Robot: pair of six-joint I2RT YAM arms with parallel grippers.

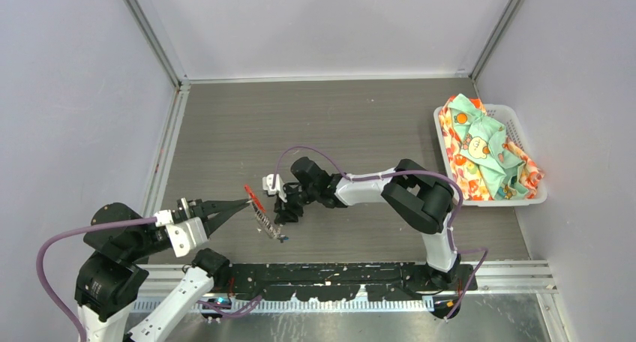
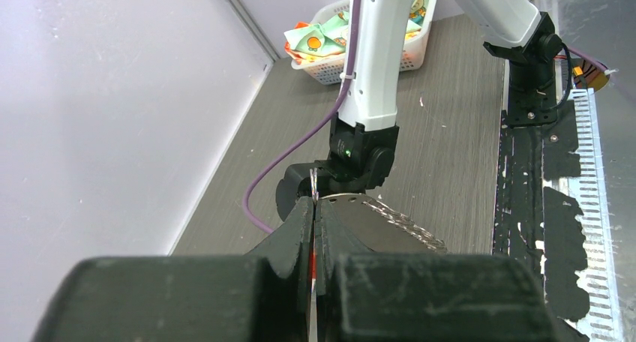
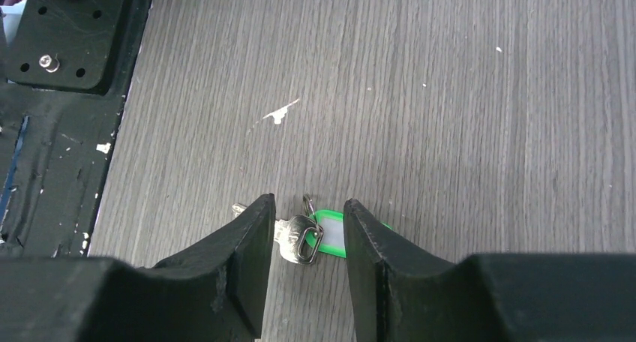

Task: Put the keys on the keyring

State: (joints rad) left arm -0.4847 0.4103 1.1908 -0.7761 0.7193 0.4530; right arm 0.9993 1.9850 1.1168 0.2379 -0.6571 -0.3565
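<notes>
Your left gripper (image 1: 241,204) is pressed together on the red loop of the keyring (image 1: 262,216) and holds it above the table (image 1: 360,124), near the middle of the near edge. The chain hangs slanting down from the loop. Your right gripper (image 3: 306,211) slants down far below it, its fingers spread to either side of a key (image 3: 294,238) with a green head (image 3: 334,233), which lies flat on the table. You cannot tell whether the fingers touch it.

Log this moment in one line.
left gripper: shut on keyring | right gripper: open, straddling green-tagged key on table | threading: not done
</notes>
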